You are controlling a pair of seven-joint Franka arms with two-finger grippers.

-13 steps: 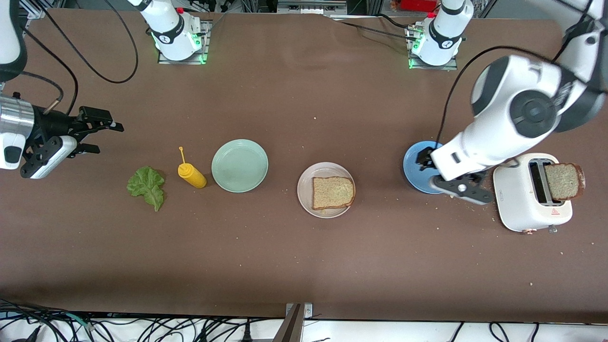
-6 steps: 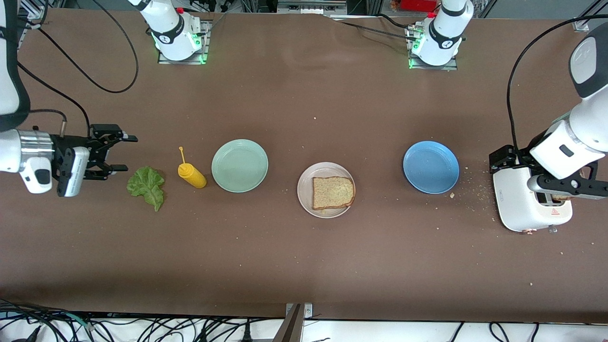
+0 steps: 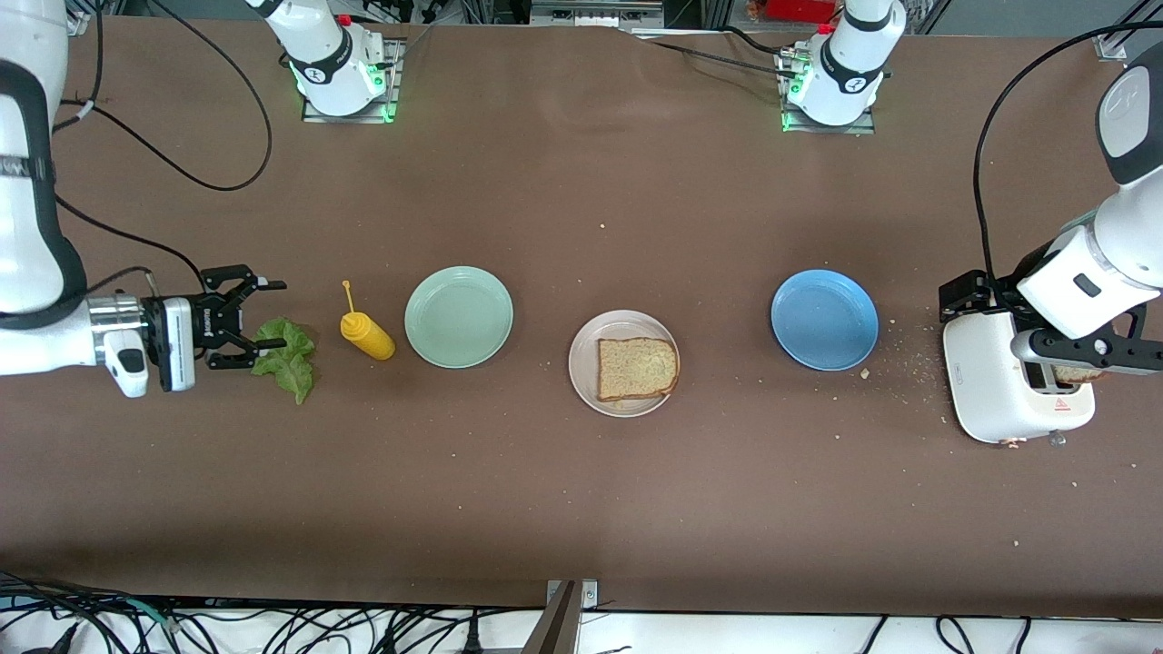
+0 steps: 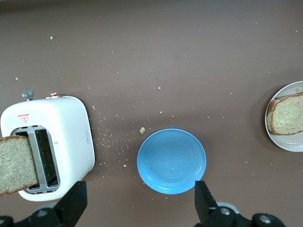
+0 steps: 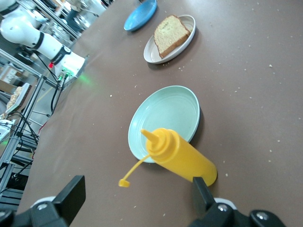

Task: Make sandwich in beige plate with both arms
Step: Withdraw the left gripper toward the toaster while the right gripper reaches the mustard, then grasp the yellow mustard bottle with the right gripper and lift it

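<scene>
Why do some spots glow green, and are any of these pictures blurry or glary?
Front view: green lights shine at both arm bases, tinting the table beside them; sharp overall, soft shadows under the beige plate. Left wrist view: even light, crisp crumbs around the blue plate. Right wrist view: the mustard bottle is sharp, the background clutter slightly soft.

Right arm stretched out well above the tabletop and angled downward, right end effector (image 3: 259, 320) with fingers spread wide apart. Left arm bent down from above at its own end of the tabletop, left end effector (image 4: 139, 205) pointing downward, fingers parted.
</scene>
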